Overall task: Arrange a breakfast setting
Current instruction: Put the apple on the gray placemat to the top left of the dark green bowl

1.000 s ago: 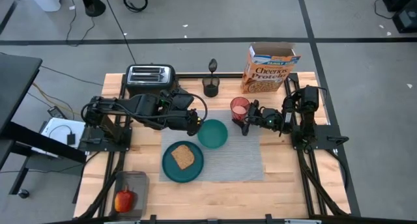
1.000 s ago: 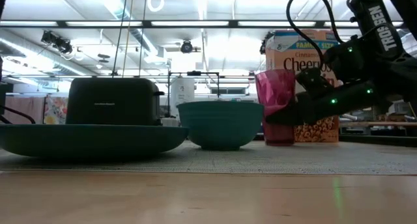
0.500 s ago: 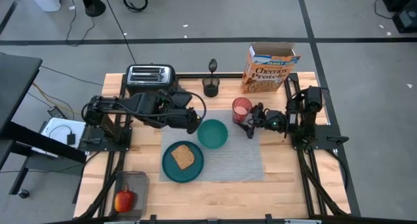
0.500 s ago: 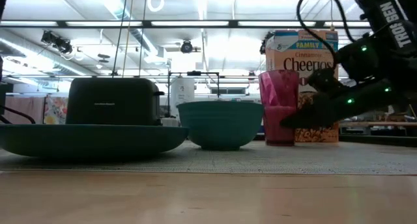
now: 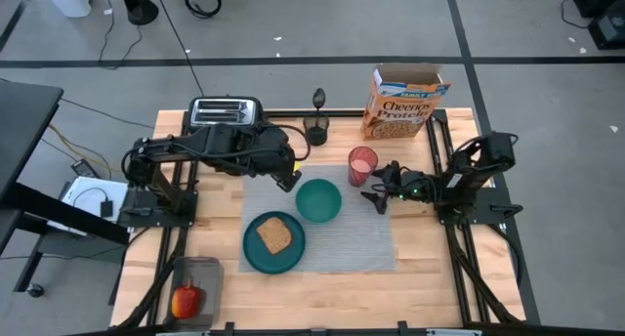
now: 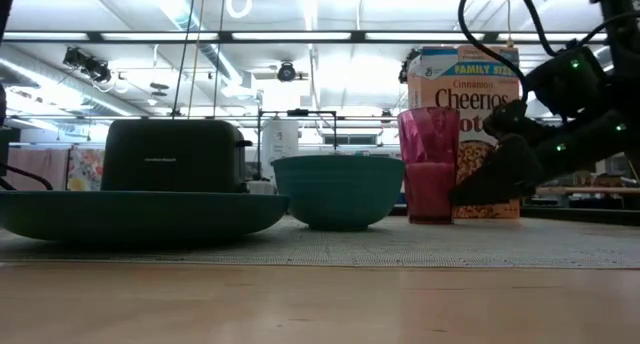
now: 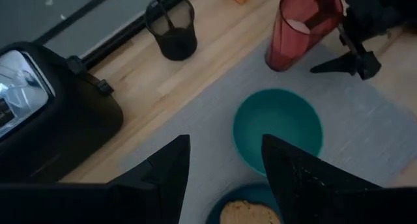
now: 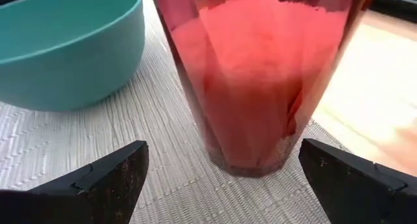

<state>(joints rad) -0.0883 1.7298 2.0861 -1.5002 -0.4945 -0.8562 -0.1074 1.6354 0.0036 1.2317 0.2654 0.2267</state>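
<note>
The right gripper (image 5: 379, 199) stands with fingers spread wide, holding nothing, just beside the translucent pink cup (image 5: 362, 165), which sits upright at the far right corner of the grey ribbed placemat (image 5: 363, 240).

Risk: the cup is tall and narrow; any sideways sweep of the spread fingers (image 8: 104, 178) could clip its base and tip it toward the small teal bowl (image 5: 318, 200).

The left gripper (image 7: 221, 168) hovers above the placemat's far left corner, parted, empty.

The red apple (image 5: 186, 300) lies near the table's near left corner, off the placemat.

Legible writing: the orange-yellow cereal box (image 6: 468, 84) reads "Cheerios", "Family Size", "Cinnamon".
</note>
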